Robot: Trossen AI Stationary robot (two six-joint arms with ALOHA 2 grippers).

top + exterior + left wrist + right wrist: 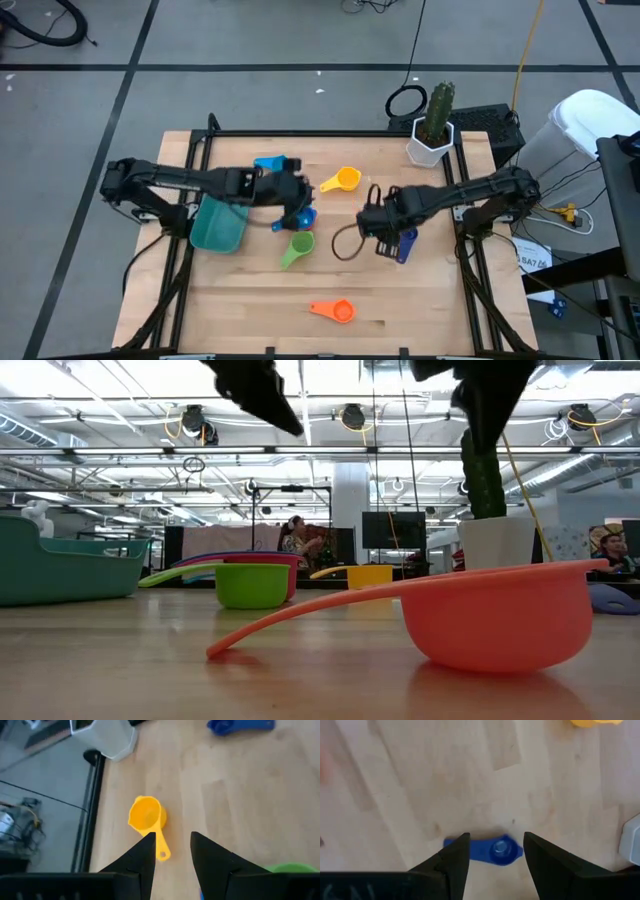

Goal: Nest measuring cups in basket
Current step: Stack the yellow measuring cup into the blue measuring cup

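Measuring cups lie scattered on the wooden table: light blue, yellow, green, orange and a blue one partly under my left arm. The teal basket stands at the left. My left gripper hangs open over the table's middle, above and short of the yellow cup, with nothing between its fingers. My right gripper is open, points down and hovers above a small dark blue cup, which lies flat on the table.
A white pot with a cactus stands at the table's far right corner. A dark cord loop lies beside my right gripper. In the low view the orange cup sits nearest, with the green cup behind it.
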